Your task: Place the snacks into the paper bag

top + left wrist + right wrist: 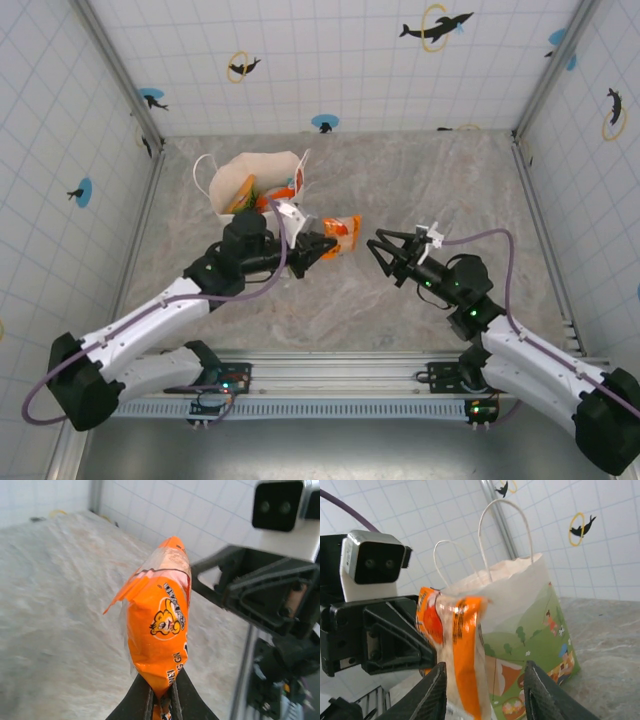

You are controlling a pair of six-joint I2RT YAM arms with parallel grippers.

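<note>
1. Pinched along its lower edge by the left claw (161, 692), an orange packet (160, 630) stands upright in front of that wrist camera; the claw is closed tight on it.
2. From above I see this packet held over the table (400, 180), between the two claws and just right of the bag (262, 175).
3. That bag stands upright at the back left of the table with its mouth open and its loop handles up. More snacks (247, 192), orange and red, show inside it.
4. To the packet's right, the right claw (380, 248) points at it with its fingers spread apart and nothing gripped. From above I see a small gap between claw and packet. On the right wrist camera the packet sits between the two fingers, and I cannot tell whether either one touches it.
5. Around all this the table is grey marbled stone, enclosed by white tiled walls (330, 60) with dolphin stickers.
</note>
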